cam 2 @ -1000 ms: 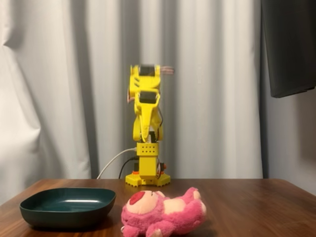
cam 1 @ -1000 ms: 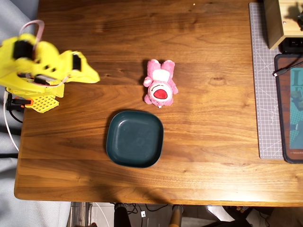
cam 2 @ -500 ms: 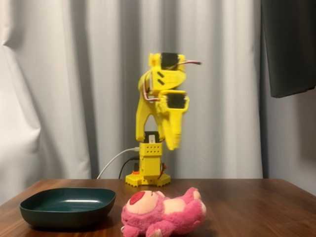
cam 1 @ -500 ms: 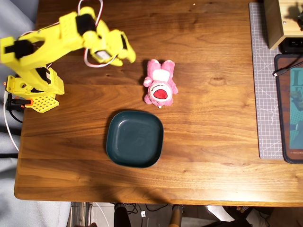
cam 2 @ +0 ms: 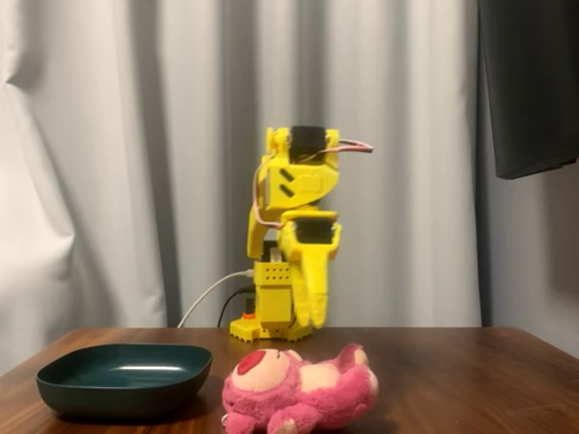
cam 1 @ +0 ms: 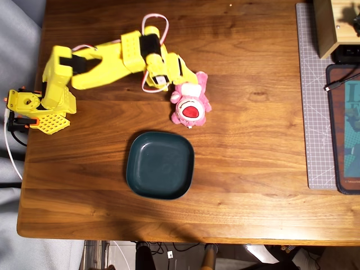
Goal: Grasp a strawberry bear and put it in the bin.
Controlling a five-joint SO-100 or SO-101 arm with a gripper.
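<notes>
The pink strawberry bear [cam 1: 191, 107] lies on its back in the middle of the wooden table, head toward the bin; the fixed view shows the bear [cam 2: 298, 391] up front. The dark teal bin [cam 1: 160, 166] sits just below it in the overhead view, and in the fixed view the bin [cam 2: 122, 378] stands left of the bear. My yellow gripper [cam 1: 187, 75] reaches from the left and hovers over the bear's feet end. In the fixed view the gripper [cam 2: 308, 312] points down, above the table behind the bear, holding nothing. Its jaws look close together; their state is unclear.
The arm's base [cam 1: 34, 107] is clamped at the table's left edge. A grey cutting mat [cam 1: 315, 101], a wooden box [cam 1: 332, 28] and a dark pad with a cable [cam 1: 344, 129] lie along the right side. White curtains [cam 2: 109, 163] hang behind the table.
The arm has unfolded from its rest pose by the base, swinging right across the table and lowering until the gripper hangs over the bear. Bear and bin have not moved.
</notes>
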